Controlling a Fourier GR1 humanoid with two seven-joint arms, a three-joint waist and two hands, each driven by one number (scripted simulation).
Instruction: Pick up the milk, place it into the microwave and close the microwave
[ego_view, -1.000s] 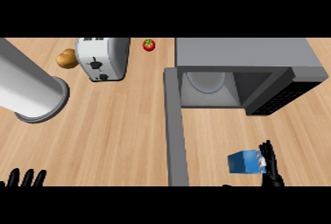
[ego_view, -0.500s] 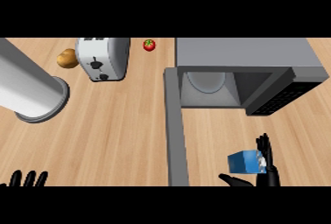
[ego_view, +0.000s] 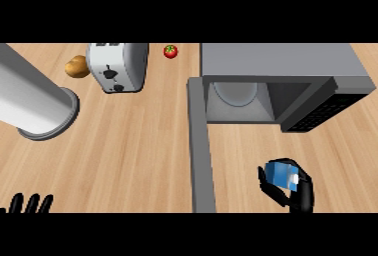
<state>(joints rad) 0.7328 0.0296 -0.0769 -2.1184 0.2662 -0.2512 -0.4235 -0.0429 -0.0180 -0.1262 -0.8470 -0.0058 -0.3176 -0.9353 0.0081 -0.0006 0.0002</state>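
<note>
The milk is a small blue carton on the wooden counter at the lower right, in front of the microwave. My right hand is curled round it, thumb on its left side and fingers on its right, hiding part of it. The grey microwave stands at the upper right with its cavity open and a glass turntable inside. Its door swings out toward me as a long grey strip left of the carton. My left hand rests at the lower left edge, fingers up.
A white toaster stands at the back with a potato to its left and a small tomato to its right. A large grey cylinder occupies the left side.
My right hand's fingers and thumb have closed round the milk carton, where they stood straight beside it a second ago. The left hand has not moved.
</note>
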